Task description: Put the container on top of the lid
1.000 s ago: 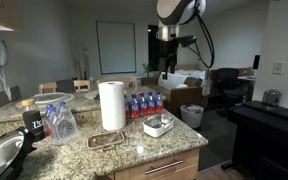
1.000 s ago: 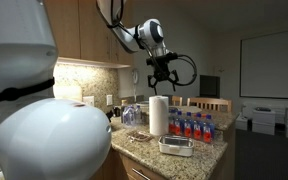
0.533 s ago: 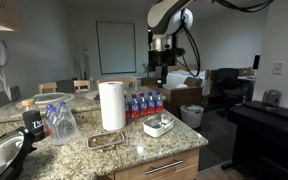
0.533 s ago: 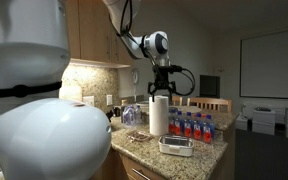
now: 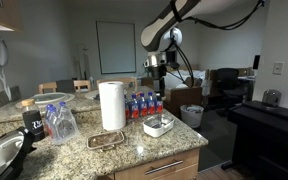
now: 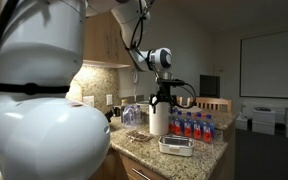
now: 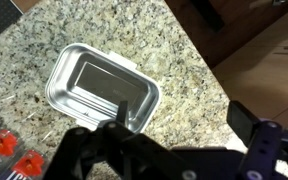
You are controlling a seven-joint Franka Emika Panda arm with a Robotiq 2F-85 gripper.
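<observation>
**Q:** What is established from the exterior views?

**A:** In an exterior view, the container (image 5: 158, 126) is found on the tabletop (image 5: 134, 158), just in front of the blue-capped bottles (image 5: 144, 104). The lid (image 5: 106, 140) lies apart from the bottles, before the paper-towel roll (image 5: 112, 105). The pincer (image 5: 156, 68) is held slightly above the bottles. In an exterior view, the pincer (image 6: 165, 97) is seen above the bottles (image 6: 194, 125), apart from the container (image 6: 176, 146).

**Q:** And from the wrist view?

**A:** The container (image 7: 102, 88) is shown near the bottle caps, below the pincer (image 7: 184, 122). The jaws are spread wide and nothing is held. The lid is not shown.

**Q:** How is the approach best performed?

**A:** One container wall should be straddled, one jaw inside and one outside. The tub is judged rigid; gentle closure and a level lift are advised.
</observation>
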